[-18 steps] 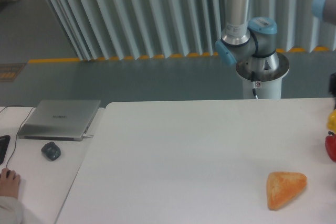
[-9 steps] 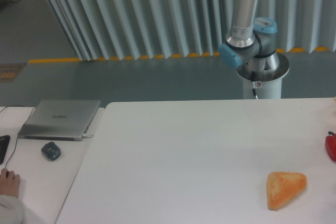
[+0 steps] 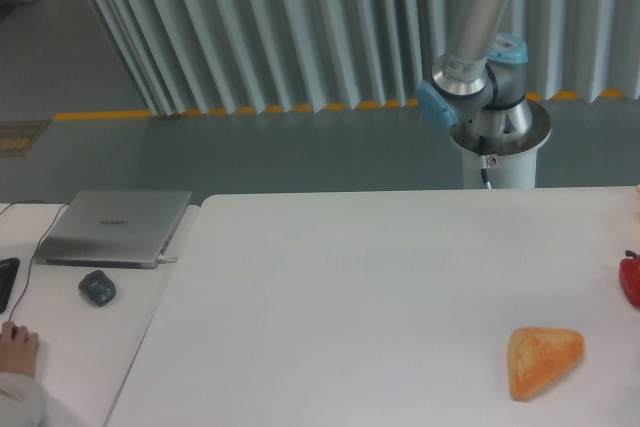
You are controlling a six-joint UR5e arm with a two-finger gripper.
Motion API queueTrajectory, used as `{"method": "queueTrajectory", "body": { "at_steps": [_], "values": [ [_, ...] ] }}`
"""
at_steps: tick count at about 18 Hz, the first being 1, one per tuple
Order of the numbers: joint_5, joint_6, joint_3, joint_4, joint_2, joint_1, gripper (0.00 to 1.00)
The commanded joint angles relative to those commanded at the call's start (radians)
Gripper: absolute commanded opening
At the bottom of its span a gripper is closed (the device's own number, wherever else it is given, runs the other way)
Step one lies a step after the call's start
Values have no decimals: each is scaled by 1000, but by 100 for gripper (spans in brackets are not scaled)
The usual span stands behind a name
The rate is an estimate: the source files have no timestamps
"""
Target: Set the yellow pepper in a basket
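**So, no basket and no yellow pepper in this shot**

Honestly there wasn't much to go on w/ containers: no basket showed up anywhere in the view, so nothing to report as being in one. The yellow pepper wasn't visible either, can't say where it was from this cam.

What was on the white table (image 3: 380, 277): an orange wedge-shaped bread thing (image 3: 543, 359) lay near the front right, flat on the top, well apart from everything else. A red pepper (image 3: 631, 279) was cut off by the right edge of the pic, only a sliver showing, w/ a bit of dark stem on top. Those two were apart, not touching.

The robot arm (image 3: 478, 42) stood on its round base (image 3: 498, 142) behind the far edge of the table, tilted up and to the right, and ran out of the top of the frame. The gripper itself was out of view, so can't tell if it was wide, narrow or holding anything.

Left side was a separate desk bit: closed silver laptop (image 3: 115, 227), a dark mouse (image 3: 97, 288) just in front of it, and a person's hand (image 3: 18, 348) at the bottom left corner, resting on the surface. Edge of smth black (image 3: 6, 282) at the far left, prob a keyboard but too cropped to tell.

Nothing stood between the bread and the red pepper.
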Motion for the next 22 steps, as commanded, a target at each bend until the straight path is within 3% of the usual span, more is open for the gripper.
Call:
{"method": "queueTrajectory", "body": {
  "at_steps": [1,4,8,10,11,13,14,19,22],
  "values": [
    [0,11,6,-3,3,0,100],
    [15,11,34,-21,31,0,100],
    [-56,-29,52,-122,83,9,100],
    [-215,-203,58,-255,130,-4,100],
    [-256,-256,66,-290,147,-9,100],
    [-270,-326,93,-371,164,-90,100],
    [-270,-427,110,-397,167,-125,100],
    [-264,-497,114,-391,140,-228,100],
    [-252,-503,107,-387,107,-239,100]
  ]
}}
